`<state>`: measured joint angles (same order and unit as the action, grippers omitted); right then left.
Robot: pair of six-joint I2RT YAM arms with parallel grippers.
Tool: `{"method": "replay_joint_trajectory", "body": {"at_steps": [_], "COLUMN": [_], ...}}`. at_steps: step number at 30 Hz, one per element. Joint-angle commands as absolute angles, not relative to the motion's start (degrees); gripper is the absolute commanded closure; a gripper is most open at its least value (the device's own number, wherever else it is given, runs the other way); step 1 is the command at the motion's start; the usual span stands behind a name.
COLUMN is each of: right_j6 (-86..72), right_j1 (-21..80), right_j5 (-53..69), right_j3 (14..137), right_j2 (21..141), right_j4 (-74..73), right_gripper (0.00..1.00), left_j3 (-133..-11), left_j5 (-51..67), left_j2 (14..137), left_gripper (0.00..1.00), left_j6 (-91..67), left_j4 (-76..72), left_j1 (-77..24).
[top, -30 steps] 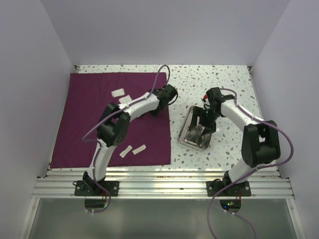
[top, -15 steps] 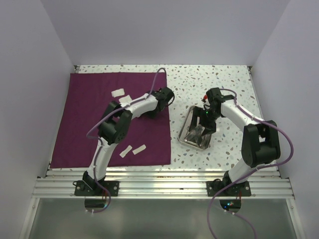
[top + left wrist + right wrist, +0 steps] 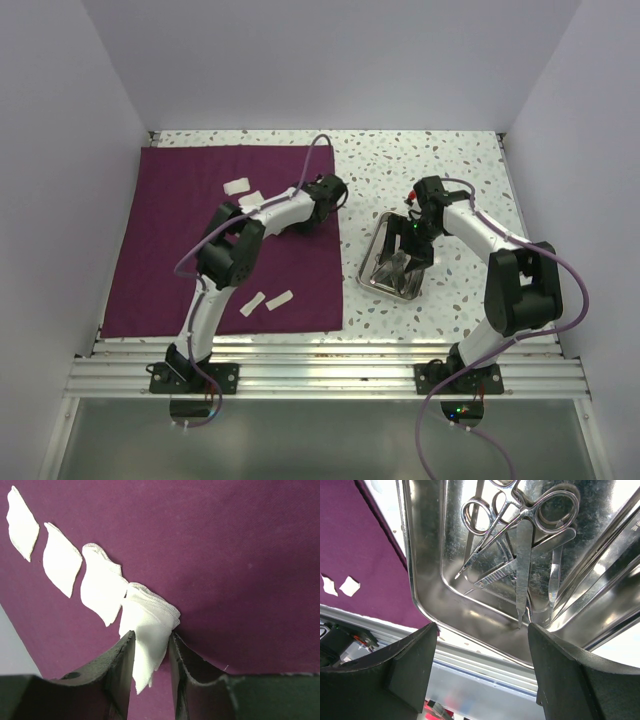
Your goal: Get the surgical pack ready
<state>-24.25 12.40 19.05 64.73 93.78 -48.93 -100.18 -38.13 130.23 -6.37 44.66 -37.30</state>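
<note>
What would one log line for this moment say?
left hand: closing around gauze pad | right hand: open over tray | cloth: spread flat

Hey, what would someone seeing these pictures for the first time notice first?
The big maroon cloth covering the table's left half stands out, with the left gripper closing around one gauze pad beside three more pads. To the right, the shiny steel tray holds scissors and tweezers, the right gripper open over it.

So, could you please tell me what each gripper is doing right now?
Left gripper: closing on a gauze pad on the maroon cloth.
Right gripper: open, holding nothing, over the steel tray.
</note>
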Motion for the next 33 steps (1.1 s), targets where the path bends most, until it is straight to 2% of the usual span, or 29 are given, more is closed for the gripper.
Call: {"method": "replay_joint_trajectory", "body": {"at_steps": [1,4,7,8,11,16,20,27,33], "right_j6": [-23.6,-23.8,-23.7,-23.7,-23.7,-22.6,-20.1,-19.3,-30.7], "right_j1": [12.4,12.4,12.3,12.4,12.4,12.5,12.5,14.8,15.6], "right_j5": [19.8,19.9,20.0,20.0,20.2,23.3,29.6,35.0,41.3], "right_j3": [65.5,65.5,65.9,66.2,66.7,68.2,69.3,71.5,65.7], "right_j2": [92.8,92.8,93.0,93.2,93.3,94.0,94.8,92.9,90.4], "right_j4": [-49.8,-49.7,-49.8,-49.8,-50.1,-50.1,-48.9,-46.7,-36.0], "right_gripper": [0.23,0.23,0.23,0.23,0.23,0.23,0.23,0.2,0.18], "left_j3": [-98.6,-97.7,-97.3,-97.5,-98.3,-104.5,-106.5,-99.9,-91.7], "left_j5": [-38.9,-38.8,-38.1,-37.8,-36.7,-32.2,-21.6,-8.3,5.9], "left_j2": [131.2,130.9,130.4,130.3,129.0,124.9,119.9,110.0,102.2], "left_gripper": [0.64,0.69,0.82,0.9,1.0,1.0,1.0,1.0,1.0], "left_j6": [-6.2,-5.9,-5.5,-5.4,-5.7,-7.5,-9.2,-15.5,-18.2], "left_j4": [42.1,41.3,40.9,41.0,41.9,47.0,50.1,50.6,44.5], "left_j1": [-35.9,-35.7,-35.2,-35.2,-35.2,-35.2,-35.2,-35.0,-35.0]}}
